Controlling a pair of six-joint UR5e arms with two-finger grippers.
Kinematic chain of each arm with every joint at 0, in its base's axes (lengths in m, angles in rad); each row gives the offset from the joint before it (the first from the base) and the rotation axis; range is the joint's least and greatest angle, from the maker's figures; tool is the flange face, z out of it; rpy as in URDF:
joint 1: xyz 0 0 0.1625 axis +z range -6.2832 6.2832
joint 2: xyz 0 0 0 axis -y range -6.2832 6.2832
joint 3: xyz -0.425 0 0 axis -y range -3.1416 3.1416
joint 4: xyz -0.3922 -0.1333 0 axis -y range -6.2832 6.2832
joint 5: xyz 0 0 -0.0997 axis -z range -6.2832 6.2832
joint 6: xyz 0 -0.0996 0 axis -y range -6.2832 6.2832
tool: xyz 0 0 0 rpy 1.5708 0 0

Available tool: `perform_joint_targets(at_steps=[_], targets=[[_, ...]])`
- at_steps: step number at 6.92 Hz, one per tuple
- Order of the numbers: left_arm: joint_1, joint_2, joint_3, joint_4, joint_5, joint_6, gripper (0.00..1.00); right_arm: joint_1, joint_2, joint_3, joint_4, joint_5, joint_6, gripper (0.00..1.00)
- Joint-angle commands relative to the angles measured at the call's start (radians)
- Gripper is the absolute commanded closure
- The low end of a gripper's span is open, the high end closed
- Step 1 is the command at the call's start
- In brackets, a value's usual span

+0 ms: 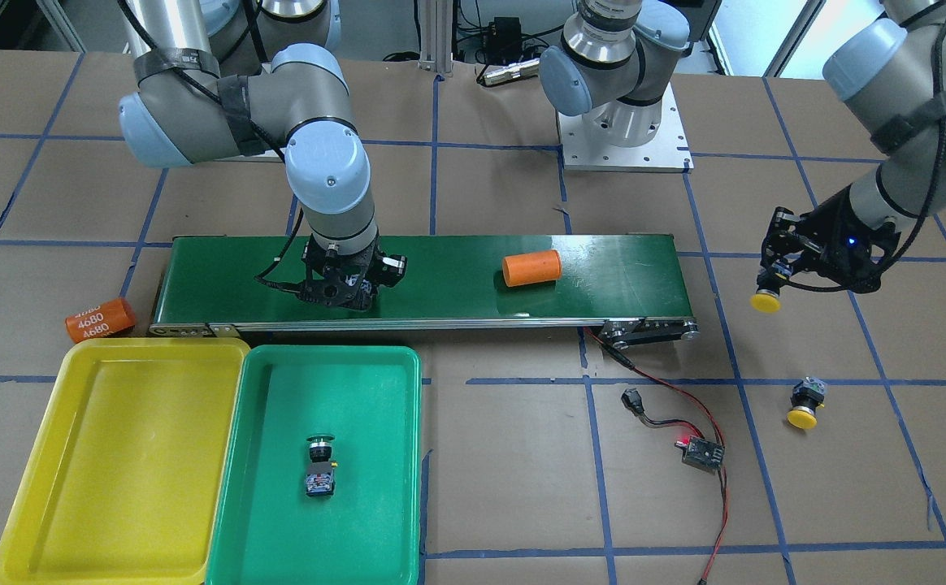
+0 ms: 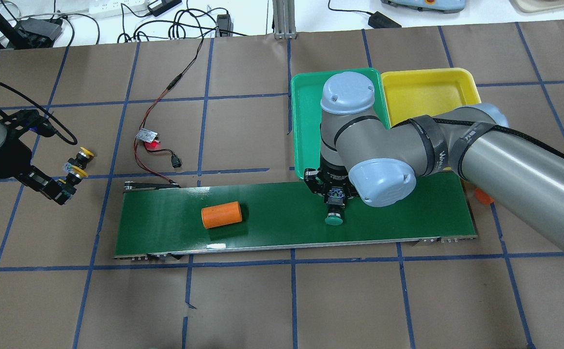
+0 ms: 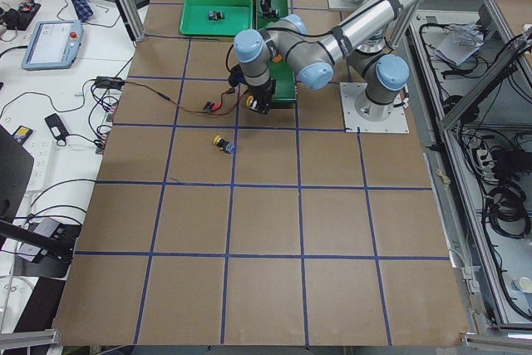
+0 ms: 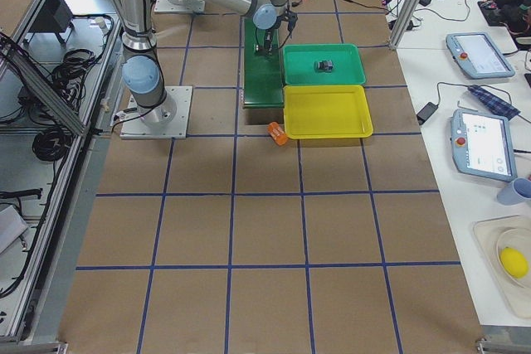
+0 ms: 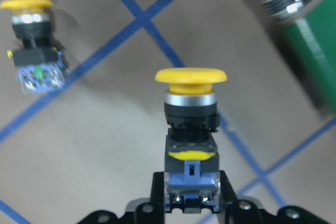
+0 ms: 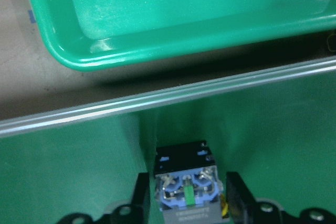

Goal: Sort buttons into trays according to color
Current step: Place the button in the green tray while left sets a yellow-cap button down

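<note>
My left gripper is shut on a yellow-capped button and holds it above the table, left of the belt's end; the left wrist view shows the button's body between the jaws. A second yellow button lies on the table close by. My right gripper is low over the conveyor belt, its jaws close against a green-capped button, whose body shows in the right wrist view. Another green button lies in the green tray. The yellow tray beside it holds nothing.
An orange cylinder lies on the dark-green conveyor belt; another orange cylinder lies on the table by the yellow tray. A small circuit board with red wires lies between the belt's end and the loose yellow button.
</note>
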Motion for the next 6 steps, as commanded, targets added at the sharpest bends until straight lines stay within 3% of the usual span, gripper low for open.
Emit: perform_joint_targets(at_steps=[1,3,4,5,6], targets=[[-0.205,0.079,-0.116,-0.004,-0.045,-0.531,0.95,-0.014,-0.023,-0.007,0.008,-0.030,-0.003,1.00],[-0.345,0.065,-0.133,0.005,-0.072,-0.831,0.95,-0.048,-0.041,-0.074,0.008,-0.061,-0.007,1.00],[-0.385,0.056,-0.135,0.005,-0.071,-0.868,0.94,-0.075,-0.034,-0.145,0.005,-0.062,-0.010,1.00],[-0.407,0.057,-0.142,0.000,-0.071,-0.873,0.82,-0.103,-0.017,-0.217,-0.003,-0.061,-0.028,1.00],[-0.410,0.054,-0.174,0.019,-0.072,-0.874,0.51,-0.141,0.056,-0.274,-0.012,-0.085,-0.141,1.00]])
